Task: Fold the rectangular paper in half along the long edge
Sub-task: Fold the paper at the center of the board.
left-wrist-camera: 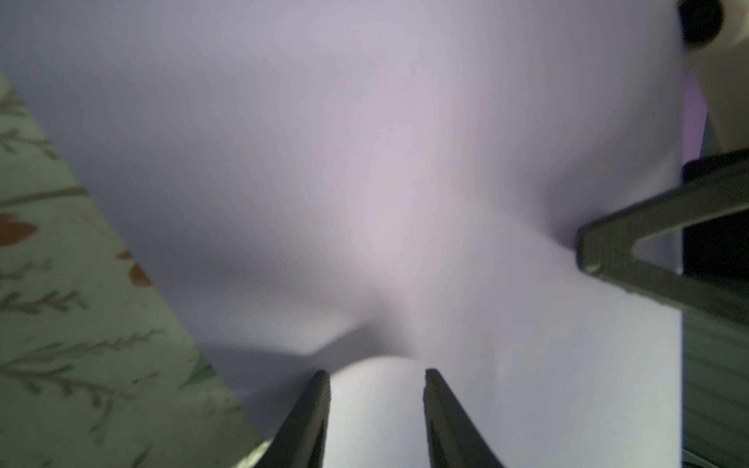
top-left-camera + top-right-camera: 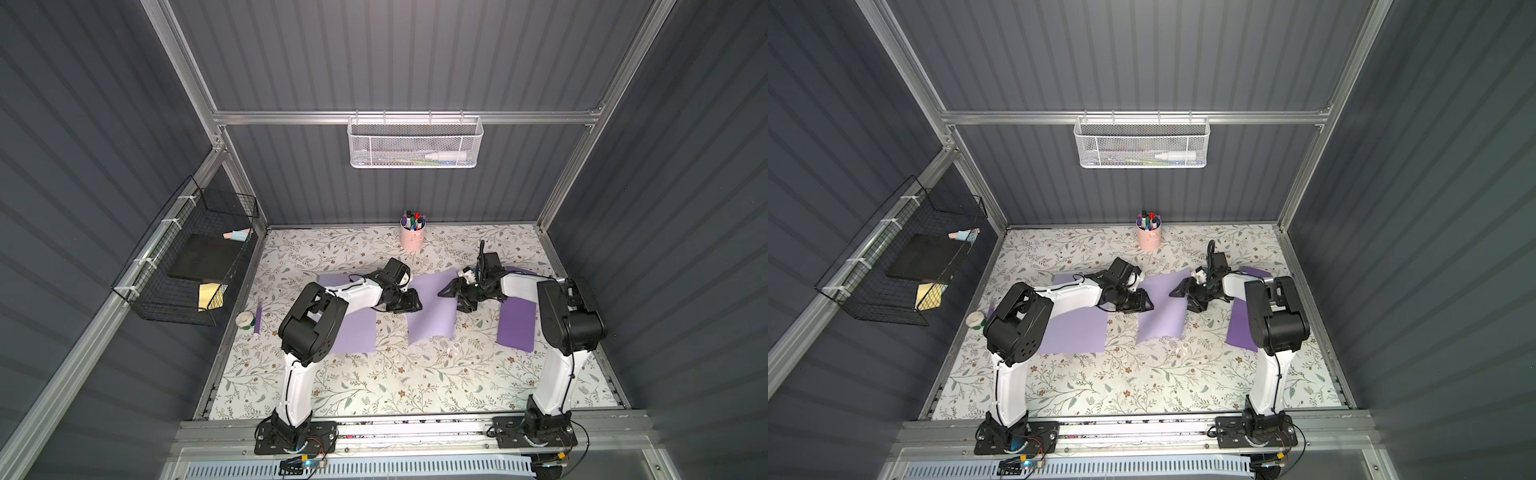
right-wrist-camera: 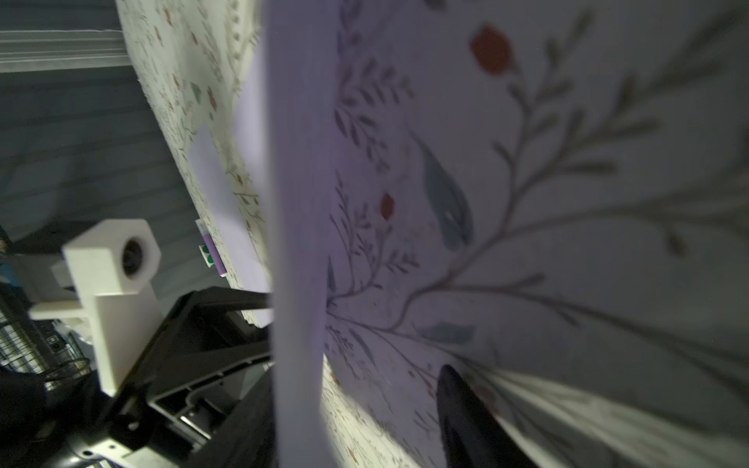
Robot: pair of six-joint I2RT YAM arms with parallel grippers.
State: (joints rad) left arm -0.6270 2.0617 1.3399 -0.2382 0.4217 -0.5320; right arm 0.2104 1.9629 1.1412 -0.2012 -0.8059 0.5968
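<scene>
Paper: we take the middle lilac sheet, the paper (image 2: 432, 320), as ours. It lies on the worktop (image 2: 374, 386) between the two arms, its right side bowed up and its near end curled up.
Long axis: we read it as running from the near side of the worktop toward the back wall, slightly skewed, so each long edge faces one arm.
Left side: the left fingers (image 1: 316, 409) stand part-way apart, with their tips on the sheet just inside its left long edge. A hump of paper swells just ahead of the gap, and we see nothing pinched.
Right side: the right fingers (image 3: 466, 413) are spread and straddle the raised right long edge. The sheet shows edge-on with a clear gap to the one finger we can see, and the other is hidden behind it. We judge the edge loosely cradled, not clamped.
Deciding relation: the paper sits between the two sets of fingers, both toward its far half. The right arm is nearer the lifted edge, so we judge that edge should travel across toward the left fingers, with the crease parallel to the long axis.
Neighbours: another lilac sheet (image 2: 357, 332) lies under the left arm and a darker purple sheet (image 2: 517, 328) under the right arm, both apart from ours.
Risk: with no firm pinch, the raised edge could slip and skew the crease.
</scene>
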